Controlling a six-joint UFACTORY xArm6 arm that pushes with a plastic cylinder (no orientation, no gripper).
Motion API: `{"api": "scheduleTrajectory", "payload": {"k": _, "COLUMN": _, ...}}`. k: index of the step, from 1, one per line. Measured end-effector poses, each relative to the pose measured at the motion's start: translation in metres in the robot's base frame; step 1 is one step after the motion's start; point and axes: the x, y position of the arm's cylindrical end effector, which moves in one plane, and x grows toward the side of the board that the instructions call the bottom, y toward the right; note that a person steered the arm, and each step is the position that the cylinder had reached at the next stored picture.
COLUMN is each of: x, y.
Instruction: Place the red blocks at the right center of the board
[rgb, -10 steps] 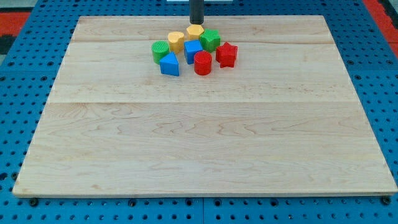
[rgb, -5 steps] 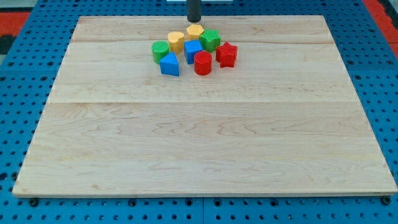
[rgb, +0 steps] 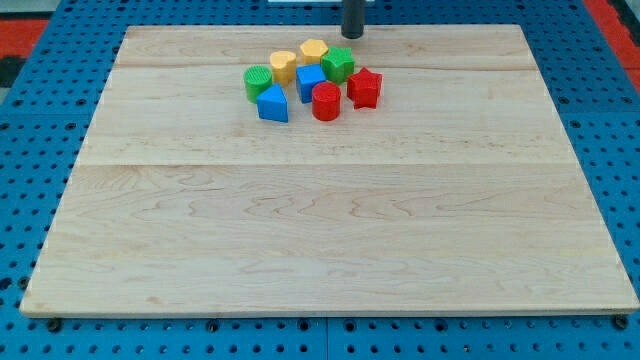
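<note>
On the far part of a pale wooden board (rgb: 330, 230), a little left of its middle line, eight small blocks sit in one tight cluster. At the far edge of the board, my tip (rgb: 352, 36) stands just beyond the cluster and slightly to the right of it, apart from every block; the nearest one is the green block (rgb: 337, 64) with angled faces. The rod is dark, straight and smooth, and it carries no pincer, so nothing is held or gripped. The two red blocks lie on the right and near side of the cluster: the red star block (rgb: 365, 88) is the rightmost piece, and the red cylinder (rgb: 326, 102) is just left of it, a little nearer to the viewer, with its round top showing. Both are far from the right center of the board. Between the green block and the red cylinder lies a blue cube-like block (rgb: 310, 81), and a blue wedge-shaped block (rgb: 272, 104) sits at the near left. A green round block (rgb: 258, 82) with a ribbed side marks the left end. Two yellow blocks are at the far side: the yellow block on the left (rgb: 283, 66) and the yellow block on the right (rgb: 313, 51); their exact shape I cannot tell. The board shows long grain lines and lies on a blue perforated table (rgb: 30, 180).
</note>
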Motion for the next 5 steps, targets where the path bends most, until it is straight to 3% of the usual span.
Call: {"api": "scheduleTrajectory", "payload": {"k": 5, "x": -0.009, "y": 0.005}}
